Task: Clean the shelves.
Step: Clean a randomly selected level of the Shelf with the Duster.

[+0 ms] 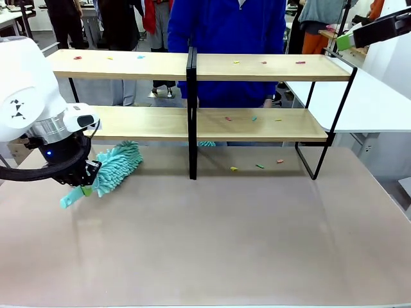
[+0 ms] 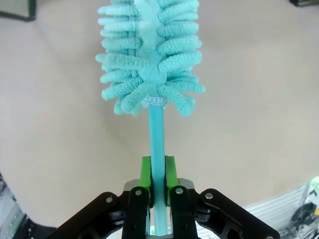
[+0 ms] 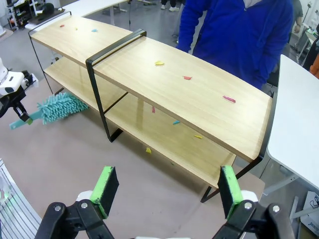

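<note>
Left claw (image 2: 158, 172) is clamping the fluffy teal duster (image 2: 149, 55) by its handle; right claw (image 3: 168, 189) is gaping, empty. Sweeping flat along the light-wood, black-framed shelves (image 1: 270, 67) should serve best.

left arm (image 1: 32, 106) low, wrist pointing down, jaws clamped tight | right arm (image 1: 392, 25) raised high, jaws spread wide

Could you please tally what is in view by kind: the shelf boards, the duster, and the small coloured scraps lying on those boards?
Shelf boards: 4
Duster: 1
Scraps on the boards: 9
Total: 14
</note>
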You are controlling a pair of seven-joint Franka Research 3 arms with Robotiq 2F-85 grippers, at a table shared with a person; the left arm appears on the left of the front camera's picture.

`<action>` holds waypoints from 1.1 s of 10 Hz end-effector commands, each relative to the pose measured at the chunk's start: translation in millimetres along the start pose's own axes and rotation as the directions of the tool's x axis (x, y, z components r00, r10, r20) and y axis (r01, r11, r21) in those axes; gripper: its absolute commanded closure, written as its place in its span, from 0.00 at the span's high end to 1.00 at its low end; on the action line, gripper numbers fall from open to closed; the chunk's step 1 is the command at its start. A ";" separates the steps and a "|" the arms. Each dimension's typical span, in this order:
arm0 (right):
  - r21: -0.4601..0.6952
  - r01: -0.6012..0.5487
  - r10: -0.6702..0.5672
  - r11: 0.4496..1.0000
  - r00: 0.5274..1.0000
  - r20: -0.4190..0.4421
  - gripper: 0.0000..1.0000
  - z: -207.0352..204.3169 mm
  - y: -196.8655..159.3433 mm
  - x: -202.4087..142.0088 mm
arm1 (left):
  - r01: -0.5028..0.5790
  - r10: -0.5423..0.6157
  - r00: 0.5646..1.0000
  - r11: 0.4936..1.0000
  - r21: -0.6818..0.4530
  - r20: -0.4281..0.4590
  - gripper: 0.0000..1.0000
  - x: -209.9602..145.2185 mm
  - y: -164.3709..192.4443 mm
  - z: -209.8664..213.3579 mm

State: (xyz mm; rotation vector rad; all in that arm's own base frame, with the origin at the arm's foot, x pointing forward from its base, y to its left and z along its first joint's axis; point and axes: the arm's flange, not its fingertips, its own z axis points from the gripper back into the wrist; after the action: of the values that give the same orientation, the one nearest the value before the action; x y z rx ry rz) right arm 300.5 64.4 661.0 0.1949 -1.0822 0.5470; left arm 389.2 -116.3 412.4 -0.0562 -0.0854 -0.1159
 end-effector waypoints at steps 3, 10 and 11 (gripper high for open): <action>-0.002 0.001 -0.001 1.000 1.000 0.001 1.00 0.0 -0.7 0.6 | -0.192 0.195 0.981 0.969 0.154 -0.002 0.13 -3.1 17.3 6.3; -0.002 0.001 -0.001 1.000 1.000 0.001 1.00 0.0 -0.7 0.6 | -0.351 0.290 0.925 0.899 0.263 0.244 0.13 -7.9 20.1 18.7; -0.002 0.001 -0.001 1.000 1.000 0.001 1.00 0.0 -0.7 0.6 | -0.329 0.270 0.933 0.909 0.255 0.239 0.13 -8.3 18.6 18.6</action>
State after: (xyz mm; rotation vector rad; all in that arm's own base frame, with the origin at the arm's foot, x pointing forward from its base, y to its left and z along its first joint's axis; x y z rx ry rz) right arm 300.5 64.4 661.0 0.1949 -1.0822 0.5470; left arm 384.6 -98.8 437.4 0.1971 -0.2361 0.2081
